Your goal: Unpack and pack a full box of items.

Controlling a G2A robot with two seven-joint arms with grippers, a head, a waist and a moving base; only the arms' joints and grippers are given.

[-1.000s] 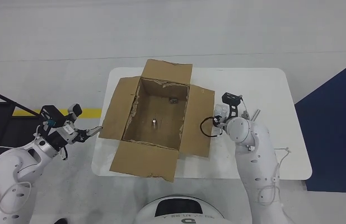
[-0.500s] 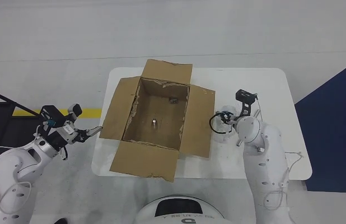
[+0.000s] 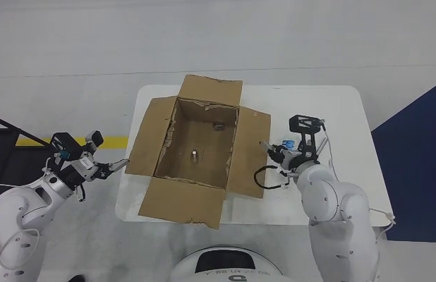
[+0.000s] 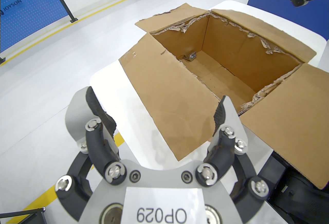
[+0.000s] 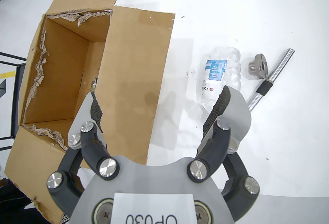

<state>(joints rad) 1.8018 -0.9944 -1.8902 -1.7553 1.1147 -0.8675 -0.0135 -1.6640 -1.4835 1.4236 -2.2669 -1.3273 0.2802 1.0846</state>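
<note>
The open cardboard box (image 3: 250,151) stands mid-table with all flaps spread. On its floor lie two small metal parts: a bracket (image 3: 219,127) (image 4: 190,56) and a fitting (image 3: 195,152) (image 5: 93,82). A clear water bottle (image 5: 221,73) with a blue label lies on the table to the right of the box. My right gripper (image 5: 159,101) hangs open and empty above the right flap (image 5: 136,68), just short of the bottle. My left gripper (image 4: 156,103) is open and empty off the table's left edge, facing the left flap (image 4: 167,96).
A metal flange (image 5: 258,65) and a steel rod (image 5: 272,78) with a black band lie just beyond the bottle. The white table (image 3: 331,113) has bare room on its right half. The right arm's cable loop (image 3: 264,180) hangs over the flap.
The right arm has risen by the box's right flap. The left arm has kept still.
</note>
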